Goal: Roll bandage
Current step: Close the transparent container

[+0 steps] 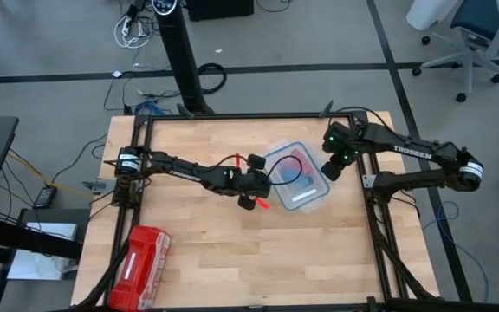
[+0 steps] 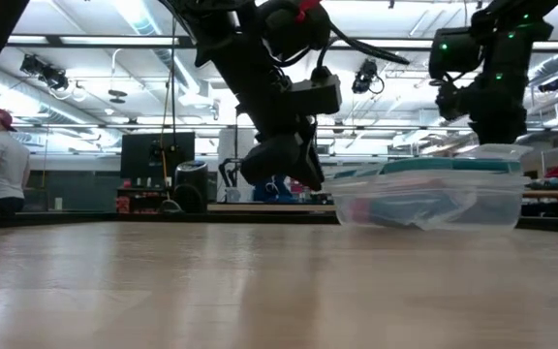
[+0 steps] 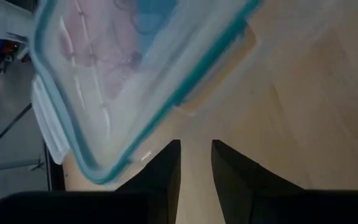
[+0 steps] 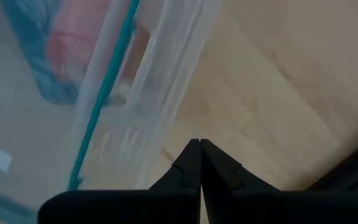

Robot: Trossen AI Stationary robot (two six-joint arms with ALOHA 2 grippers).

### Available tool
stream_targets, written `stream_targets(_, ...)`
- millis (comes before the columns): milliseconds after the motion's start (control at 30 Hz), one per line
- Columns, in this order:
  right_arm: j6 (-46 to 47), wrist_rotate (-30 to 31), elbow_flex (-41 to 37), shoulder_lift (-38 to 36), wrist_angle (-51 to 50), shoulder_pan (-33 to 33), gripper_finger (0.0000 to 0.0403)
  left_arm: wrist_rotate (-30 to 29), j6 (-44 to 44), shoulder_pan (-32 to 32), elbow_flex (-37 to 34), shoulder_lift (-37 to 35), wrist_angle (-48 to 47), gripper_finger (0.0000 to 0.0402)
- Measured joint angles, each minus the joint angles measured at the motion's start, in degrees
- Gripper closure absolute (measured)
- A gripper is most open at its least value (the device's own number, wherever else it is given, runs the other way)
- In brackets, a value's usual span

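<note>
Bandage (image 4: 39,59) lay sealed inside the lidded container (image 1: 300,177). Your left gripper (image 3: 196,163), narrowly parted, sat just beside its left edge; right gripper (image 4: 200,163), closed empty, flanked the right.

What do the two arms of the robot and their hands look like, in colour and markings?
Both arms are dark with black cables. The right arm carries white TROSSEN lettering and a green light near the wrist. The left arm has red-orange parts near its hand. The fingers are dark, flat and tapered.
</note>
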Motion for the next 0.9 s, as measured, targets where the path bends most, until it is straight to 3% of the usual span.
stream_targets(367,3.18,-6.67,-5.36,-0.01,3.86,1.06,0.0402,-0.39,0.00,0.00,0.00,0.00,3.77,0.0307)
stream_targets(733,8.70,-8.86,-5.43,0.15,7.71,7.68,0.0402,-0.85,2.76,0.02,-0.05,-0.02,4.20,0.0307)
stream_targets(900,10.05,-13.66,-5.53,0.15,10.58,11.24,0.0402,-1.23,3.15,0.09,-0.15,-0.11,3.86,0.0307)
